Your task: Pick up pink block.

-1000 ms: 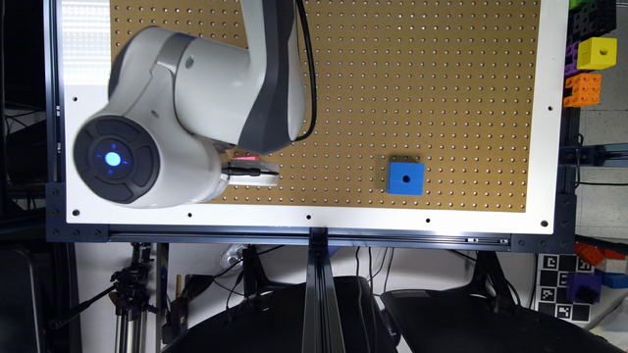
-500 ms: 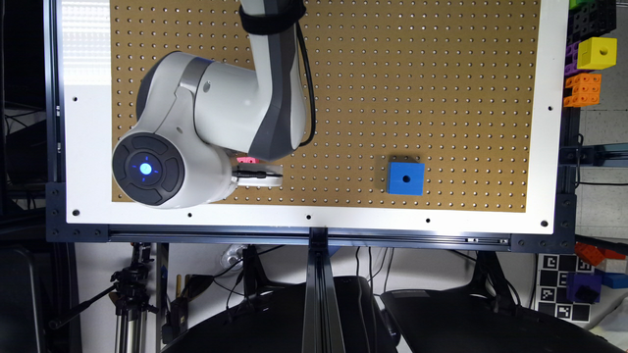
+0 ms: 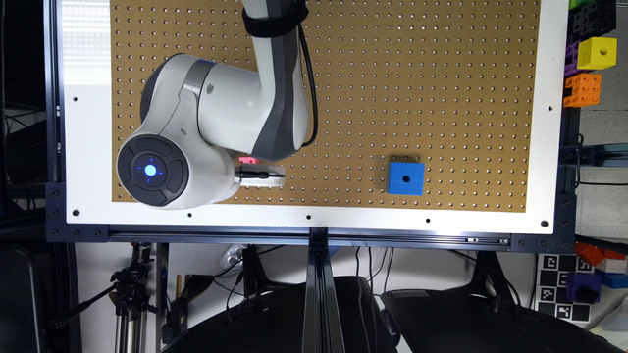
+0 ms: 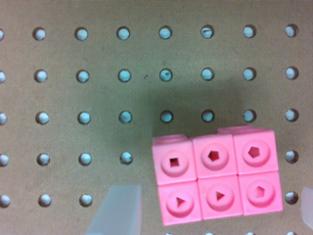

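Note:
The pink block (image 4: 217,178) is a bright 3 by 2 brick lying flat on the brown pegboard (image 4: 98,73), its holed faces up. My gripper (image 4: 212,215) is open and hangs over it. One pale fingertip (image 4: 117,213) shows beside the block and the other (image 4: 309,205) at the frame's edge, so the block sits between them, nearer the second. In the exterior view only a pink sliver of the block (image 3: 248,160) peeks out beside the white gripper (image 3: 260,176), under the big arm.
A blue cube (image 3: 405,178) with one centre hole rests on the pegboard (image 3: 441,73) toward the exterior view's right. A yellow cube (image 3: 596,53) and an orange brick (image 3: 582,89) sit off the board. A white border (image 3: 343,213) frames the board.
The arm's large joint has swung toward the exterior view's right, most of it in the first half second. The gripper itself has shifted only slightly over the pink block.

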